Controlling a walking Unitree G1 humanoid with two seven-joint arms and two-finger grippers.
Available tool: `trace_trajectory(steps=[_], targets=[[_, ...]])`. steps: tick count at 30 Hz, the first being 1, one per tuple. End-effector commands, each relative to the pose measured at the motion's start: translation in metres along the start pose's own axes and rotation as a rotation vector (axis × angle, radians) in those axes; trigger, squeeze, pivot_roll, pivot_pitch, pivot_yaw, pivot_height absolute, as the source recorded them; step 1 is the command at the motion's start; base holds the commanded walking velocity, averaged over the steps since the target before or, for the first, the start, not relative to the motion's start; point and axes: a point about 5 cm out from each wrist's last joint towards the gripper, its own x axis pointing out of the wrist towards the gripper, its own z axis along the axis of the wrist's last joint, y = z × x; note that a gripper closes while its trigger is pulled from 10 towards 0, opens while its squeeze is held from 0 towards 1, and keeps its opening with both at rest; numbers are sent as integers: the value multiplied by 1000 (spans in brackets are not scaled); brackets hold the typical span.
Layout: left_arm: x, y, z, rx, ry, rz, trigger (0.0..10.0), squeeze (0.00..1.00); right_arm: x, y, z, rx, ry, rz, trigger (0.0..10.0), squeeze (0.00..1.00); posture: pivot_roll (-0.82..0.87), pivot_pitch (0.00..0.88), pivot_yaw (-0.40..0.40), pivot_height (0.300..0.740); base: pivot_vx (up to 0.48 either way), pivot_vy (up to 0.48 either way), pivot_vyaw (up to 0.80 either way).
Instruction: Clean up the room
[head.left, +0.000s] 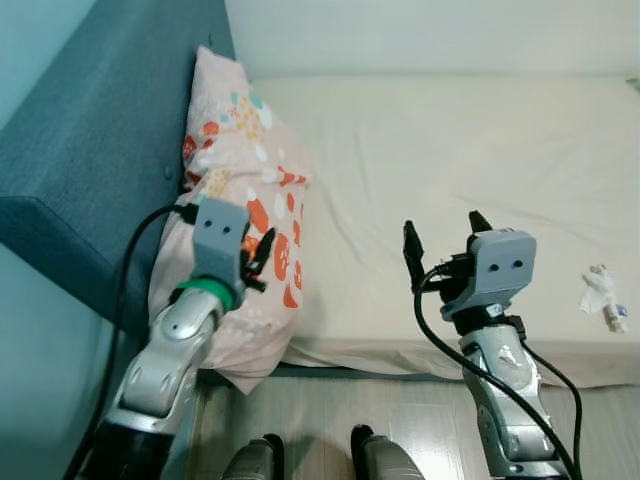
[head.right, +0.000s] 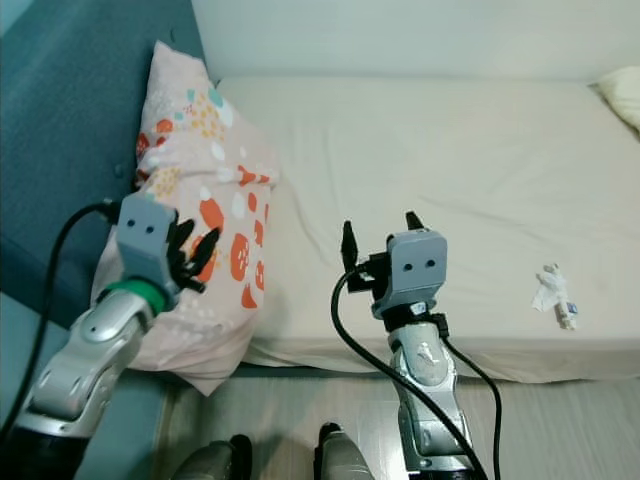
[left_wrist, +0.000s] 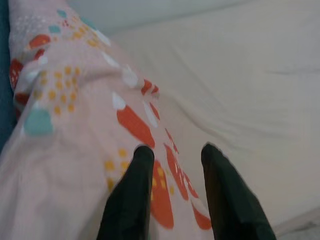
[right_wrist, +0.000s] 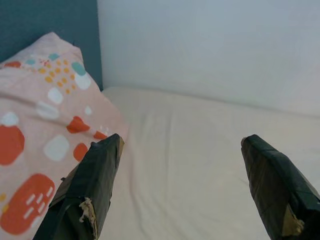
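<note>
Head views: left gripper (head.left: 258, 262) hovering over pillow (head.left: 240, 180), spread narrowly, pillow's long axis along the headboard (head.left: 90, 150); right gripper (head.left: 440, 240) wide apart above mattress (head.left: 450, 150). Left wrist: pillow directly beneath fingertips (left_wrist: 142, 155), perhaps touching. Right wrist: pillow well aside.

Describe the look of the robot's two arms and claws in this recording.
Both arms are silver metal, each ending in a grey boxy wrist block and a claw of two long black fingers. The left claw has a green ring behind its block. The right claw has two dark dots on its block. Black cables loop along both.
</note>
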Motion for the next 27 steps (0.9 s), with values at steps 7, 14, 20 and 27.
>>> trace_trajectory(steps=[7, 14, 20, 27], targets=[[-3, 1, -2, -58, -2, 57, 10000, 0, -4, 5, -16, 9, 50, 33, 10000, 0, -45, 79, 56, 740, 0, 0, 0], [6, -7, 6, -83, -38, 67, 10000, 0, 1, 1, -18, 23, 53, 2, 10000, 0, -43, 70, 47, 740, 0, 0, 0], [9, -7, 8, -80, -47, 84, 10000, 0, 4, -3, -17, 19, 43, -7, 10000, 0, -40, 63, 46, 740, 0, 0, 0], [10, -8, 11, -76, -54, 88, 10000, 0, 5, -3, -19, 23, 43, -6, 10000, 0, -35, 60, 45, 740, 0, 0, 0]])
